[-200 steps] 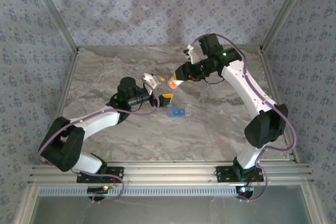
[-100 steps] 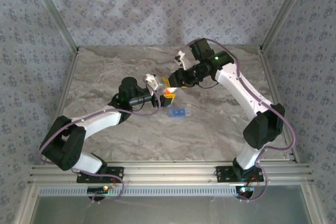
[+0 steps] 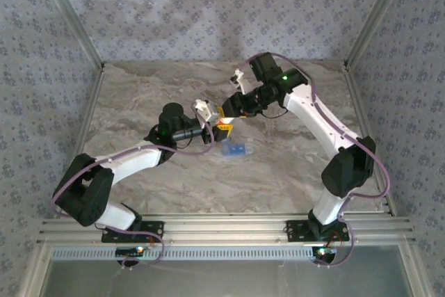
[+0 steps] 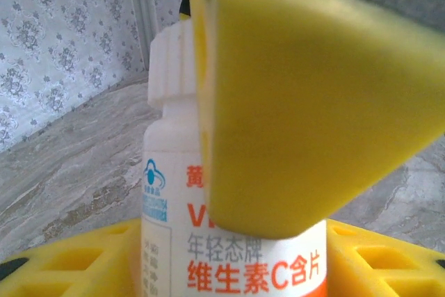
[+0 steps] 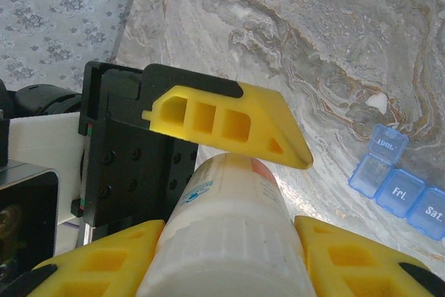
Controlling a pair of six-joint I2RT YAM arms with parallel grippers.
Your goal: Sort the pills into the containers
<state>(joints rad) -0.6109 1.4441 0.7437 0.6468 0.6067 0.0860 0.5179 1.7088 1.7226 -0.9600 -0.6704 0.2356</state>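
A white-and-orange pill bottle point(image 3: 224, 114) hangs above the table between both arms. My right gripper point(image 5: 229, 248) is shut on its ribbed white cap end point(image 5: 222, 269). My left gripper point(image 4: 233, 255) is closing on the labelled body of the bottle point(image 4: 174, 193), its yellow fingers point(image 5: 229, 126) around the sides. The blue translucent pill box point(image 3: 236, 149) lies on the table just below the grippers; its compartments point(image 5: 396, 189) carry day labels and one lid stands up. A small white pill-like piece point(image 5: 376, 102) lies on the marble beyond the box.
The marble-patterned table point(image 3: 139, 102) is walled by patterned panels at the back and sides. An aluminium rail point(image 3: 222, 227) runs along the near edge by the arm bases. In the left wrist view the right gripper's yellow finger point(image 4: 313, 102) blocks much of the bottle.
The right arm carried the bottle left and down into the left gripper. The left jaws narrowed around the bottle's body. The pill box has not moved.
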